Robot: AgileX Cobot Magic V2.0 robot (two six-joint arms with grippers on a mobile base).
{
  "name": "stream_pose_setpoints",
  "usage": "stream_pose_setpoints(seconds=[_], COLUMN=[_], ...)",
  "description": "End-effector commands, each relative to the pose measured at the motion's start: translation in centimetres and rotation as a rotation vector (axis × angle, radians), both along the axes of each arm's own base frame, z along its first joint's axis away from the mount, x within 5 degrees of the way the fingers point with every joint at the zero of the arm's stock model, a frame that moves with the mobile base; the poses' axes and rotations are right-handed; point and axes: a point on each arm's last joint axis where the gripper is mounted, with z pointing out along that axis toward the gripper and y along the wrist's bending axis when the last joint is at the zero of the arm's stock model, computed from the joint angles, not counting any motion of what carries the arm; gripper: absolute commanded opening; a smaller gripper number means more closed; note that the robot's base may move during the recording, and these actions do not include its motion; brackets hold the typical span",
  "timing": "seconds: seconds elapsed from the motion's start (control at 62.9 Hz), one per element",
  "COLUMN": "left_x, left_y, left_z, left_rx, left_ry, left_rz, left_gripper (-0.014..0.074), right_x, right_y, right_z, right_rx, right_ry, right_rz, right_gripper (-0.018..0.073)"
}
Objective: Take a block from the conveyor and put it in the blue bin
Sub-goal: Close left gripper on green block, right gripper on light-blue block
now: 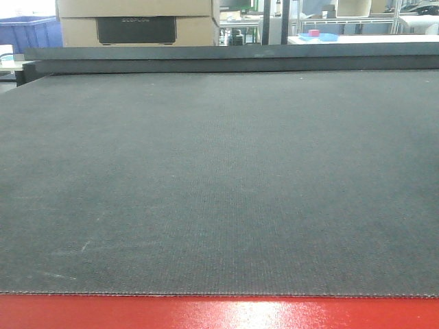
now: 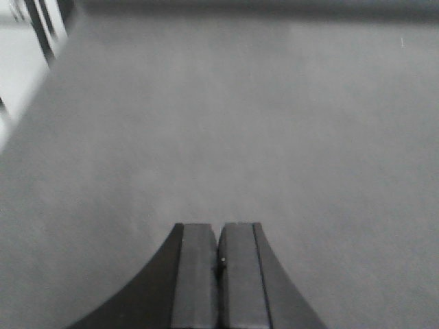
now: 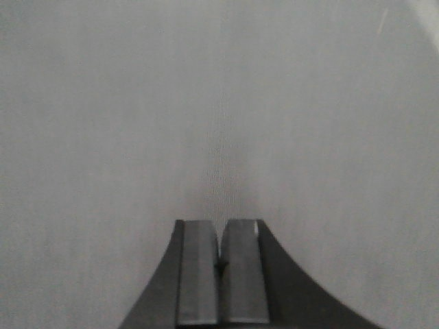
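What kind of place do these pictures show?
Probably a workshop or warehouse-like test hall: a wide grey conveyor with a red edge fills the view, and stacked cardboard boxes and metal racks stand behind it.

The conveyor [image 1: 219, 178] is a dark grey, cloth-like belt. It is matt, with a fine woven grain that looks slightly rough, and faint pale scuffs mark it near the front left. Along its near edge the red strip [image 1: 219, 313] is smooth and glossy, with white glare on it. Behind, the box [image 1: 137, 8] is plain brown cardboard, matt, and the blue crate [image 1: 27, 33] looks like smooth plastic. The left pincer [image 2: 219, 233] and right pincer [image 3: 219, 229] have dark, matt, smooth faces; whether plastic or rubber cannot be told.
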Motion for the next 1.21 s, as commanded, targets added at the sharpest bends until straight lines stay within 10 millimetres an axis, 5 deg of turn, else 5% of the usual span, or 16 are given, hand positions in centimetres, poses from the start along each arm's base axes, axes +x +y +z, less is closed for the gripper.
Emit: stream_pose_setpoints(seconds=[0.0,0.429,0.636,0.985,1.096,1.192], left_x=[1.1,6.3,9.2,11.9,12.0,12.0], left_y=[-0.4,-0.6,0.3,-0.1,-0.1,-0.1], left_z=[-0.5,-6.0,-9.1,-12.6,-12.6,-12.6], left_rx=[-0.062,-0.07,0.048,-0.007,-0.007,-0.007], left_ry=[0.047,0.438,0.612,0.734,0.726,0.726], left_rz=[-0.016,-0.02,0.014,0.0,0.0,0.0], left_gripper=[-0.0111,-0.0111,-0.0111,-0.0111,-0.0111,-0.0111], right_x=[1.8,8.3,9.9,11.6,12.0,12.4], right_y=[0.0,0.6,0.7,0.8,0.7,0.6], right_z=[-1.8,-7.7,-9.9,-12.7,-13.3,-13.8], right_rx=[-0.021,0.007,0.059,0.06,0.06,0.065], right_ry=[0.172,0.468,0.571,0.678,0.692,0.699], right_rz=[0.003,0.01,-0.072,-0.091,-0.095,-0.108], right_gripper=[-0.0162,-0.0162,-0.0162,-0.0158,-0.0065,0.0124])
